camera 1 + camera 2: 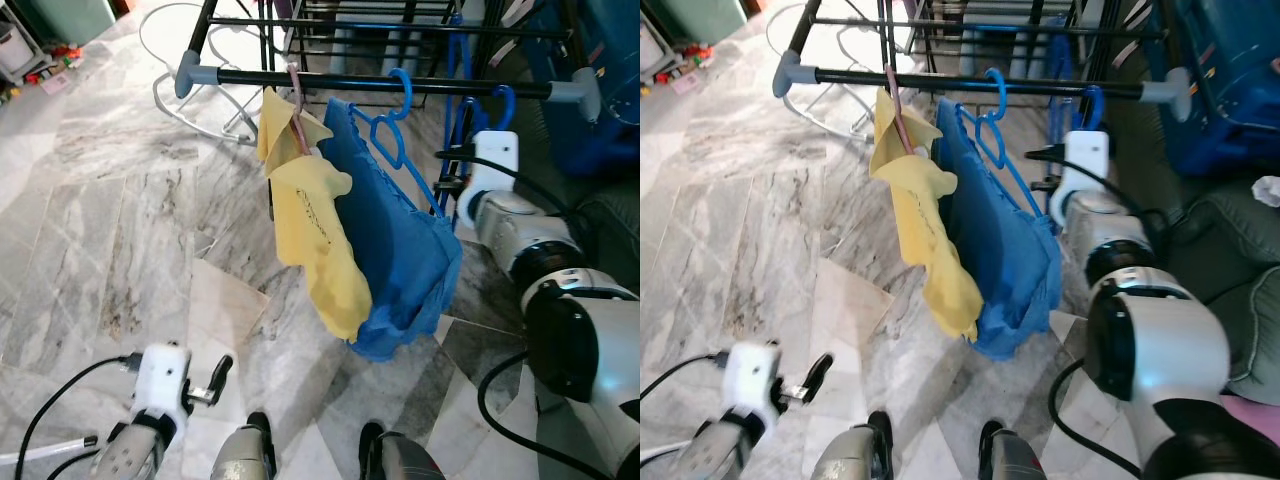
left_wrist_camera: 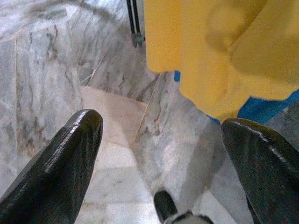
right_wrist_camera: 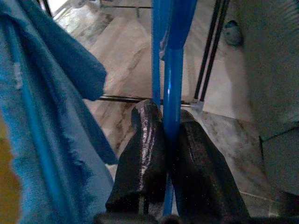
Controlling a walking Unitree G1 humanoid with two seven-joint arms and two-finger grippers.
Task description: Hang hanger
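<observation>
A black rail (image 1: 450, 88) of a drying rack runs across the top of the left eye view. A yellow garment (image 1: 320, 240) on a pinkish hanger and a blue garment (image 1: 400, 260) on a blue hanger (image 1: 395, 120) hang from it. Further right, my right gripper (image 3: 169, 154) is shut on the stem of a second, bare blue hanger (image 1: 470, 115). That hanger's hook (image 1: 503, 95) is up at the rail; whether it rests on it I cannot tell. My left gripper (image 2: 163, 126) is open and well above the floor, with nothing in it.
A dark sofa (image 1: 1230, 250) and a blue bag (image 1: 600, 60) stand on the right. A white wire frame (image 1: 190, 110) lies on the marble floor behind the rack. My feet (image 1: 260, 440) show at the bottom edge.
</observation>
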